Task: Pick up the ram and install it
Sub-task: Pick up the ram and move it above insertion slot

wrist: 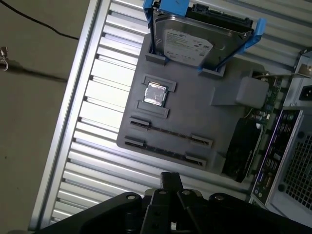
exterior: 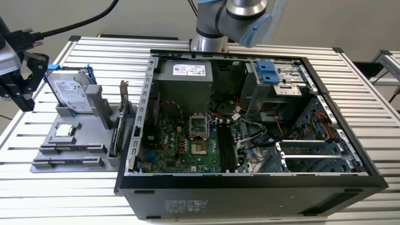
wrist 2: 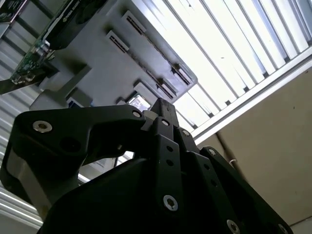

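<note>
1. The pincer is narrow: its jaws are drawn together and nothing shows between them.
2. In the exterior view the pincer hangs at the exterior view's left edge, over the border of the slatted metal surface and near the grey holder. It touches nothing.
3. The ram appears to be the thin dark strip standing on edge in a long slot of the holder, on the side nearest the pincer. It is seen edge-on, so I cannot be sure of it. A second, similar slot runs just beside it.
4. The holder also carries a silver hard drive in a blue frame, upright at its far side, a small square chip lying flat in a recess, and a card standing along the side toward the computer case.
5. The case lies open on the surface, just beside the holder, with its green motherboard showing. It is well apart from the pincer.
</note>
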